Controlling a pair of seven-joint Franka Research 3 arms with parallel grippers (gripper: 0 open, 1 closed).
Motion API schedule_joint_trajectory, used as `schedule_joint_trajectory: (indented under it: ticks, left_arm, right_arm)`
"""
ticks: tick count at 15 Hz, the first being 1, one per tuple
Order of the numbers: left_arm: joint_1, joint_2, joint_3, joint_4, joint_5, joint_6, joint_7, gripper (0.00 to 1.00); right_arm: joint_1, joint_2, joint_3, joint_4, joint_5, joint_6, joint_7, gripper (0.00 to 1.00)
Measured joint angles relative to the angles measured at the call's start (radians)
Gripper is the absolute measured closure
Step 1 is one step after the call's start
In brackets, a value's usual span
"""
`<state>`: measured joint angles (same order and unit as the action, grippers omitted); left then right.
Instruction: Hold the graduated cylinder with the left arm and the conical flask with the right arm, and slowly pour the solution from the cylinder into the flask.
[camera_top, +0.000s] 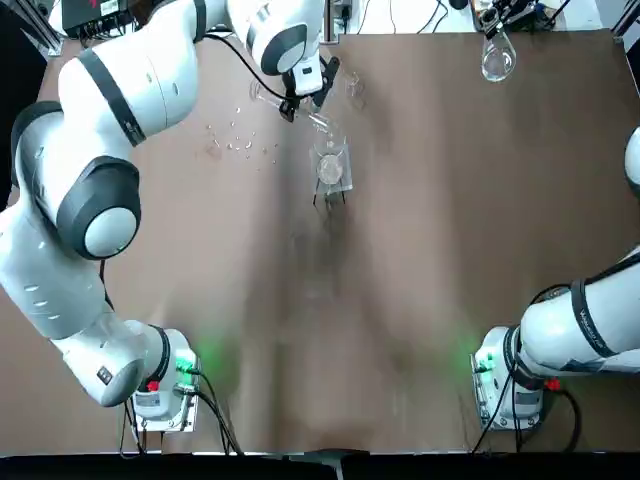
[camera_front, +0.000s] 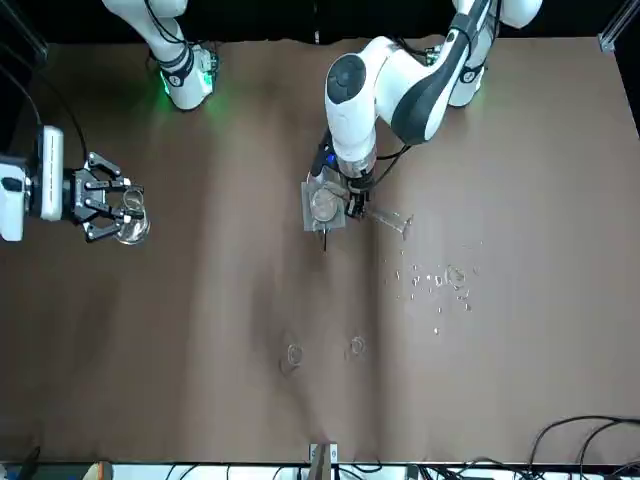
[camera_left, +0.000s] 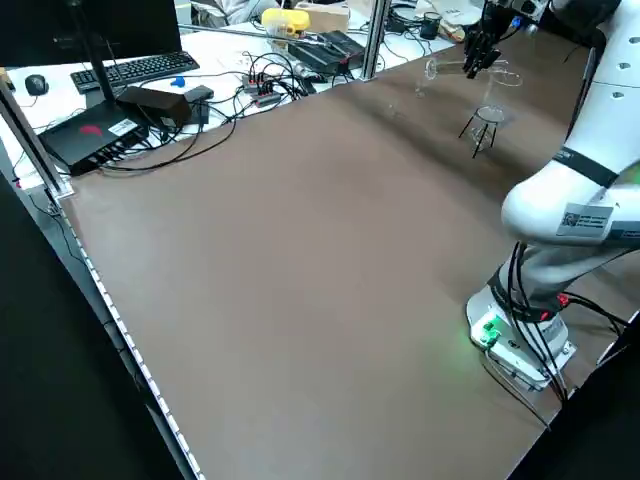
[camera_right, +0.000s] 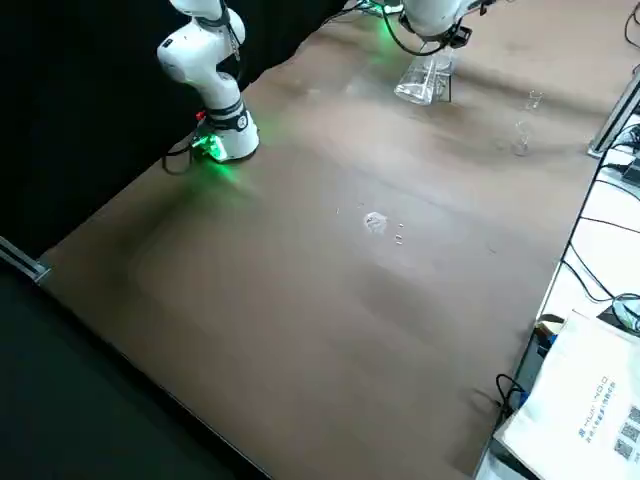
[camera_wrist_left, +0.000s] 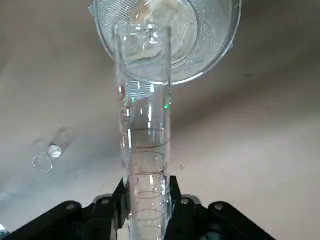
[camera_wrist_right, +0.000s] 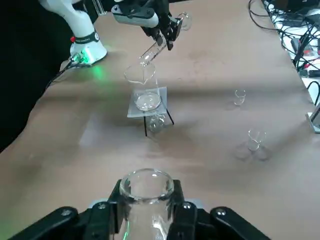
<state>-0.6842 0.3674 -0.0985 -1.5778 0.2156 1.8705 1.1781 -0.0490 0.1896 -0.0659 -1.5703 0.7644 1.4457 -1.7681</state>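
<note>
Below cylinder (camera_wrist_left: 145, 140): beaker (camera_wrist_right: 146, 97) on tripod stand (camera_wrist_right: 162, 96).

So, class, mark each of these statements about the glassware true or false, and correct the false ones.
1. The left gripper grips the graduated cylinder at the beaker. True.
2. The conical flask stands on the table. False: the right gripper holds it, well away from the beaker.
3. The cylinder is tilted. True.
4. The beaker sits directly on the table. False: it rests on a legged stand.
5. Drops dot the table. True.
</note>
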Motion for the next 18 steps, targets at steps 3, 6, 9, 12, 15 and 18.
schedule_joint_trajectory:
  ticks: [3,6,9,12,15,18]
  left_arm:
    - [-0.001,0.0,0.0,-0.001,0.0,0.0,0.0,0.66]
    - [-0.006,0.0,0.0,-0.001,0.016,0.0,0.0,0.66]
    - [-0.011,0.0,0.0,-0.001,0.036,-0.001,-0.001,0.66]
    - [-0.013,0.0,0.0,-0.001,0.038,-0.005,-0.001,0.66]
    - [-0.014,0.0,0.0,-0.001,0.073,-0.009,-0.001,0.66]
    - [-0.016,0.0,0.0,-0.001,0.079,-0.011,-0.001,0.66]
  right_arm:
    - [0.0,-0.026,0.0,0.0,-0.025,0.0,0.009,0.61]
    - [0.0,-0.037,0.0,0.0,-0.033,0.0,0.011,0.61]
    - [0.006,-0.037,0.002,-0.005,-0.034,-0.001,0.011,0.61]
    - [0.035,-0.042,0.003,-0.008,-0.056,0.012,0.037,0.61]
    - [0.072,-0.056,0.004,-0.016,-0.065,0.031,0.072,0.61]
    - [0.109,-0.078,0.005,-0.038,-0.067,0.046,0.104,0.61]
